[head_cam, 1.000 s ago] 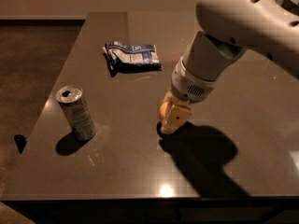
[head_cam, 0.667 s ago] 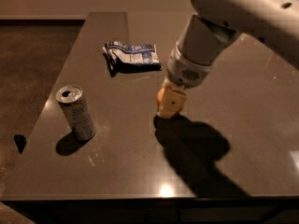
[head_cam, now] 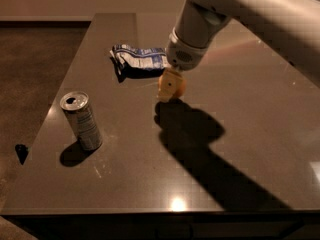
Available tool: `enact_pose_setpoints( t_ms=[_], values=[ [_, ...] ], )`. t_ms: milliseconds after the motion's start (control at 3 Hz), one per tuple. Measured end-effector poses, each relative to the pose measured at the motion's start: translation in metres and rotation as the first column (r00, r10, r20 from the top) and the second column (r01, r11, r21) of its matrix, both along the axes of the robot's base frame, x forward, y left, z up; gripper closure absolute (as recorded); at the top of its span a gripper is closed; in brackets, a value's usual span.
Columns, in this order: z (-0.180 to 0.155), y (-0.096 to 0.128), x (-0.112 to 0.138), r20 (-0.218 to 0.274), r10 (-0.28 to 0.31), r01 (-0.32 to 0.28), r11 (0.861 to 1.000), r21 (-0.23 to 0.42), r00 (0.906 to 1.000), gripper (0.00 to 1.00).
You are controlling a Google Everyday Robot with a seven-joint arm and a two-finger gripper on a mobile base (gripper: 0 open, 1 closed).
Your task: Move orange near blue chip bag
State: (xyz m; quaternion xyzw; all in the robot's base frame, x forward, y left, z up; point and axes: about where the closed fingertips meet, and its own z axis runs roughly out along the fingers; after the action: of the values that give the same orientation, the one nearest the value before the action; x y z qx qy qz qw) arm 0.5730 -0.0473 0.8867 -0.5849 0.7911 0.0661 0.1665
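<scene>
The orange (head_cam: 176,85) is held in my gripper (head_cam: 170,86), just above the dark table and a short way in front and to the right of the blue chip bag (head_cam: 140,59). The bag is dark blue with white panels, wrinkled, lying flat on the far middle of the table. My gripper's pale fingers are shut around the orange, and the white arm comes down from the upper right. The arm's shadow falls on the table below and to the right of the orange.
A silver drink can (head_cam: 81,120) stands upright near the table's left edge, front left of the orange. The dark glossy table (head_cam: 240,149) ends at the left and front edges; brown floor lies beyond the left edge.
My gripper has carried the orange away from the front of the table toward the blue chip bag, up and slightly left in view. The can and bag have not moved.
</scene>
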Motion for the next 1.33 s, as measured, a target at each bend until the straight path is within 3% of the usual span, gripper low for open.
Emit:
enact_pose_setpoints(
  t_ms=[667, 1333],
  values=[
    [-0.011, 0.015, 0.058, 0.022, -0.115, 0.113, 0.991, 0.077, 0.9931, 1.00],
    [-0.022, 0.013, 0.092, 0.046, -0.230, 0.226, 0.970, 0.087, 0.9721, 0.58]
  ],
)
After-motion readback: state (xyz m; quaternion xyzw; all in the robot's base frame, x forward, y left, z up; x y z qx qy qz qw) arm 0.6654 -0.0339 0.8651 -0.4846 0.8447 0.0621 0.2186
